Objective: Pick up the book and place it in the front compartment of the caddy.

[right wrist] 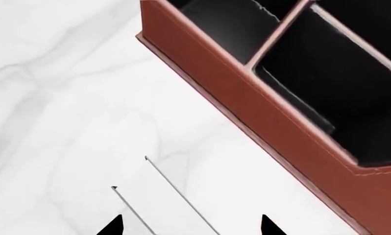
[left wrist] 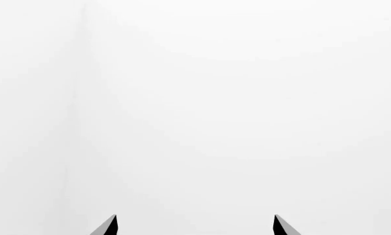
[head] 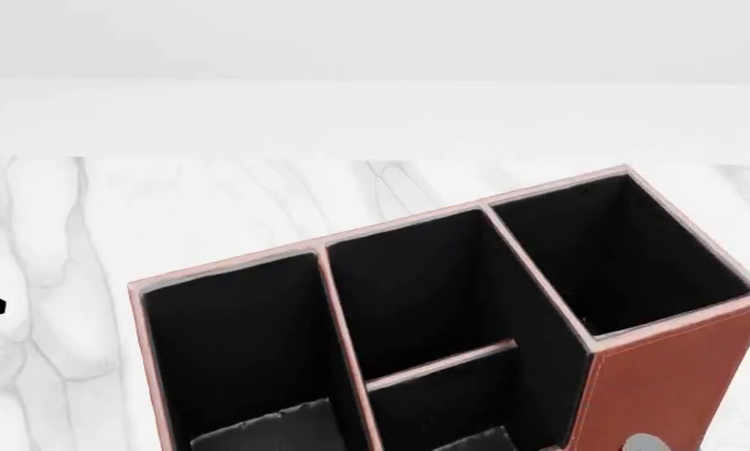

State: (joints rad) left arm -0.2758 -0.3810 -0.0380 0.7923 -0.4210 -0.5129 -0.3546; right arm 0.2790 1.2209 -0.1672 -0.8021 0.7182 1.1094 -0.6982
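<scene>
Though we cannot tell if our right gripper [right wrist: 190, 226] pinches the book [right wrist: 162, 210], edge-on between its tips beside the caddy [right wrist: 248, 98], we judge it light, stiff, slick: squeeze both covers.

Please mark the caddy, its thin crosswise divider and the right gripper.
caddy [head: 676, 376]: head view, on its reddish-brown outer end wall.
crosswise divider [head: 441, 365]: head view, on its pale top edge between the two short cells.
right gripper [right wrist: 191, 226]: right wrist view, midway between its two spread fingertips.
</scene>
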